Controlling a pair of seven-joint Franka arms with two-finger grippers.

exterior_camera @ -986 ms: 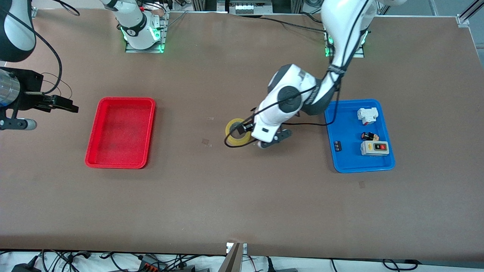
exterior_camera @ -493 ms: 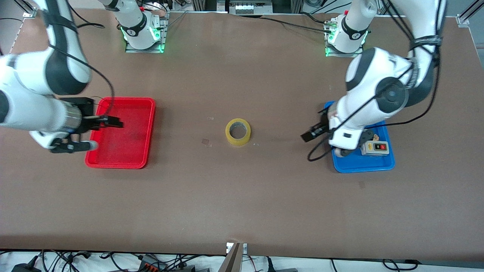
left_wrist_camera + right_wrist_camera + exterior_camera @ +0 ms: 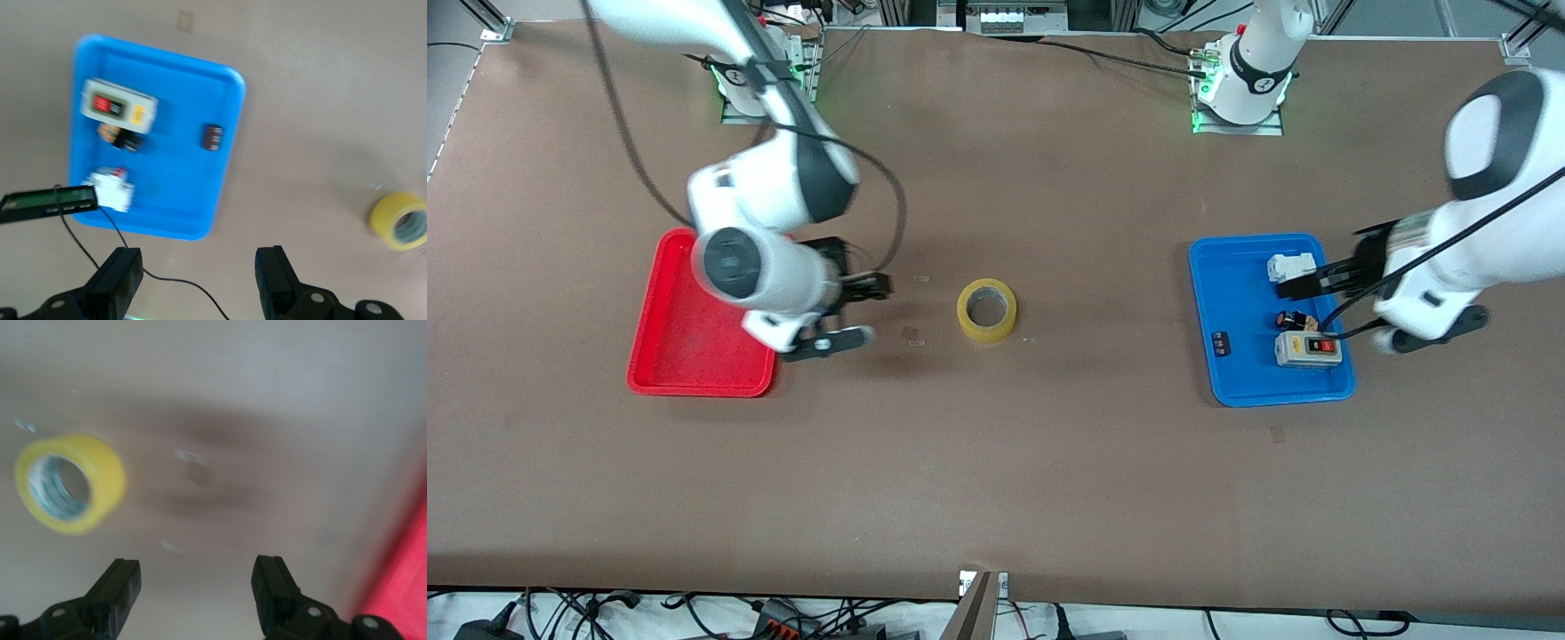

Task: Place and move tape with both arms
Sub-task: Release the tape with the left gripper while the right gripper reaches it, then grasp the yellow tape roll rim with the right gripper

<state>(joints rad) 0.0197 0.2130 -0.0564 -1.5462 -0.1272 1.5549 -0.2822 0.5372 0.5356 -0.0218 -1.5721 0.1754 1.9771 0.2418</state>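
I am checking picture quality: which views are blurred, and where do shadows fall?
Front view: right arm smeared, tape sharp. Right wrist view: tape blurred, dark shadow on the table beside it. Left wrist view: blue tray slightly soft.

Count on the surface [image 3: 996, 462]: one tape roll [image 3: 987, 310]; two trays, one red [image 3: 660, 342] and one blue [image 3: 1240, 378]. The blue tray holds four items: one white block [image 3: 1291, 268], one grey switch box [image 3: 1307, 349], two small dark parts [image 3: 1221, 343] [image 3: 1294, 319]. Two arms, each with one pincer: right pincer [image 3: 854, 313], left pincer [image 3: 1303, 284].
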